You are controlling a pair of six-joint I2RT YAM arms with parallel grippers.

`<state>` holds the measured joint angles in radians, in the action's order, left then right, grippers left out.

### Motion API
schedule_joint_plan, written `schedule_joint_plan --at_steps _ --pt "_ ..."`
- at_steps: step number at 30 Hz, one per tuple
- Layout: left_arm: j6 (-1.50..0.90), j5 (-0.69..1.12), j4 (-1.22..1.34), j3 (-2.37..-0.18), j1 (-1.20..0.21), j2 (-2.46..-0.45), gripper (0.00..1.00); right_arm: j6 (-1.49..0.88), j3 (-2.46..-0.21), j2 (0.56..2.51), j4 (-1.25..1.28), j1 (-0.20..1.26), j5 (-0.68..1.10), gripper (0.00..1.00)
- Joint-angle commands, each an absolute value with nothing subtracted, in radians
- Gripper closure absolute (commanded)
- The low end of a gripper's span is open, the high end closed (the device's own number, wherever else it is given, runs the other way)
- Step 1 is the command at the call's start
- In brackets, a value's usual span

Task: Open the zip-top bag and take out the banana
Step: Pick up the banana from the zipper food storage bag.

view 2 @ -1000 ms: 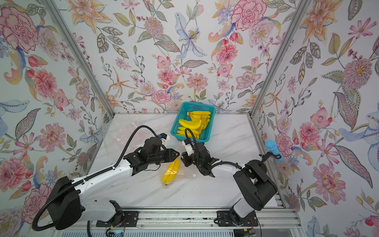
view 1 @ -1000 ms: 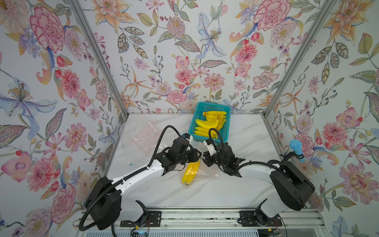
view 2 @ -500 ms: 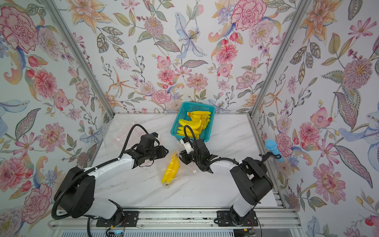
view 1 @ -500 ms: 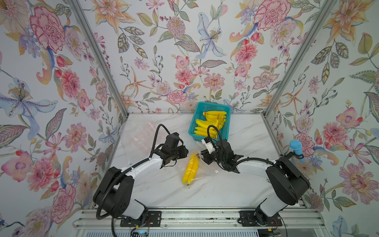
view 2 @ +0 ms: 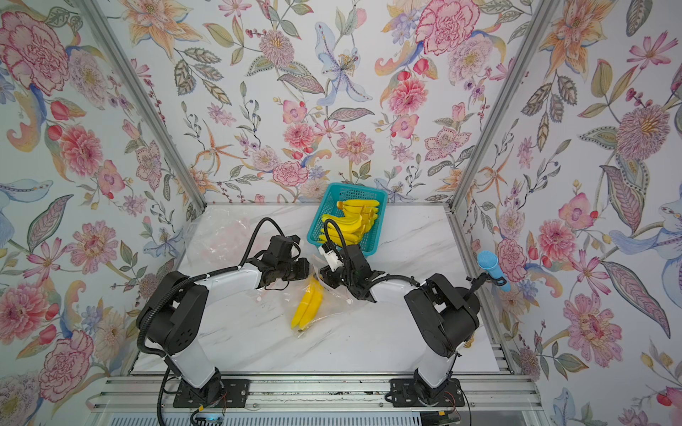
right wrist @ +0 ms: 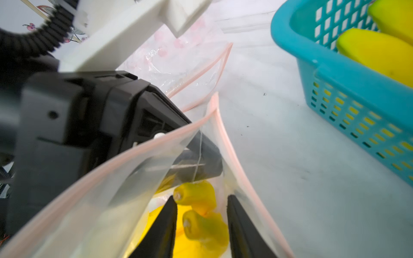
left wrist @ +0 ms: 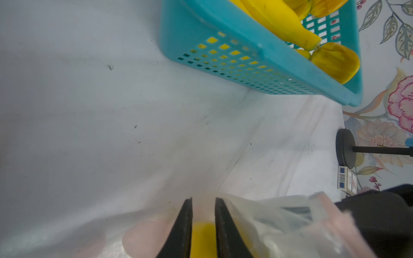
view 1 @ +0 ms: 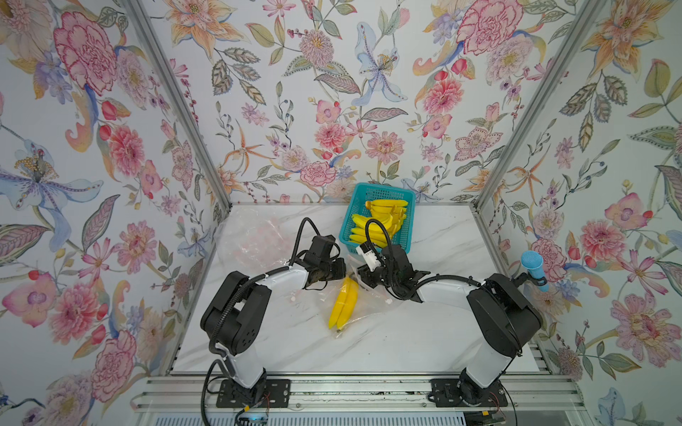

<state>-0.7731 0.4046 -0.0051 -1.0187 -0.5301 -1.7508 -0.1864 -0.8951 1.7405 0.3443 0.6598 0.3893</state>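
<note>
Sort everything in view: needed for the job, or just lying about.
Job: zip-top bag, banana inside it, left gripper, right gripper.
Lying about: teal basket, its bananas, spare plastic bags, blue microphone.

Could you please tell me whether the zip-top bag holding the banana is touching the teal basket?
Apart. The right wrist view shows a strip of bare marble table between the zip-top bag and the teal basket.

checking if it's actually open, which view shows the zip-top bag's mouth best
The right wrist view: the zip-top bag fills it up close, pink zip strips parted, banana stems showing between them. Both top views show only crumpled clear film around the banana; the left wrist view shows blurred plastic.
</note>
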Motion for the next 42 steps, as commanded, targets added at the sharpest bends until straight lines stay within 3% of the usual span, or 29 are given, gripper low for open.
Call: schedule_joint_plan --at_steps 1,6,9,12,23,30,36,42 --pt "-0.754 0.459 0.019 -1.039 -0.531 -1.767 0.77 -0.166 -0.925 1.764 0.318 0.674 0.389 0.65" --pt "-0.747 0.454 0.011 -1.014 -0.527 -1.739 0.77 -0.165 -0.928 1.753 0.289 0.678 0.356 0.73" --pt "-0.736 0.443 -0.011 -0.999 -0.523 -1.713 0.77 -0.160 -0.920 1.719 0.264 0.681 0.328 0.86" --pt "-0.712 0.422 -0.053 -0.983 -0.519 -1.674 0.76 -0.161 -0.897 1.664 0.245 0.684 0.296 0.92" --pt "-0.741 0.308 -0.106 -0.834 -0.513 -1.423 0.70 -0.092 -0.859 1.426 0.024 0.674 0.142 0.92" --pt "-0.816 0.295 -0.059 -0.728 -0.514 -1.339 0.70 0.085 -0.928 1.300 -0.285 0.701 -0.238 0.91" --pt "-0.839 0.289 -0.055 -0.715 -0.517 -1.305 0.70 0.190 -0.977 1.251 -0.390 0.705 -0.540 0.90" --pt "-0.836 0.279 -0.095 -0.746 -0.517 -1.260 0.69 0.199 -1.062 1.163 -0.429 0.586 -0.489 0.89"
